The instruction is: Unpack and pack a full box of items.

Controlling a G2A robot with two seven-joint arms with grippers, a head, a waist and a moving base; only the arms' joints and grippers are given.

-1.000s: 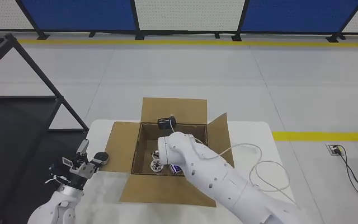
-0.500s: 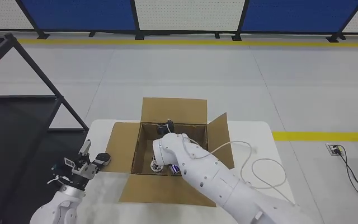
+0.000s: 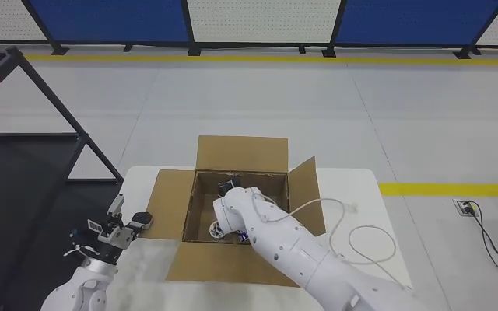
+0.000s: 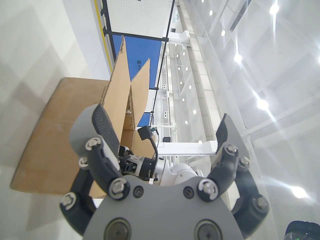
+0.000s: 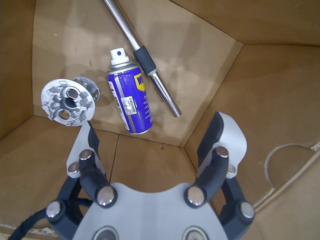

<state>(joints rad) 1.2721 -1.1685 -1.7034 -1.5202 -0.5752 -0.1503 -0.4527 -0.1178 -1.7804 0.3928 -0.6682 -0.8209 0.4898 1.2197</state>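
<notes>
An open cardboard box (image 3: 241, 152) sat on a white table (image 3: 350, 183), its flaps folded outward. The right arm (image 3: 264, 225) reached down into it from above.

Inside, the right gripper (image 5: 152, 129) hung above the box floor with its fingers (image 5: 216, 126) spread wide, holding nothing. Below it lay three things. A spray can (image 5: 130, 98) rested on its side, white nozzle pointing away from the gripper. Its label was deep blue with a yellow patch, columns of small white lettering and a white barcode sticker. On one side of the can, a little apart, stood a silver ribbed metal wheel (image 5: 67, 101) on a short hub. On the other side, just beside the can's shoulder, ran a long shiny metal tube (image 5: 120, 18) with a black sleeve partway along it, lying diagonally across the floor.

The left gripper (image 3: 128, 212) stood near the table's left edge, just outside the box's side flap. Its fingers (image 4: 105, 123) were spread apart and empty. From its wrist, the box's plain brown outer wall (image 4: 50, 126) showed, and beyond it a white pegboard panel (image 4: 150, 6) with dark lettering.

A white cable (image 3: 366, 233) lay looped on the table's right side.
</notes>
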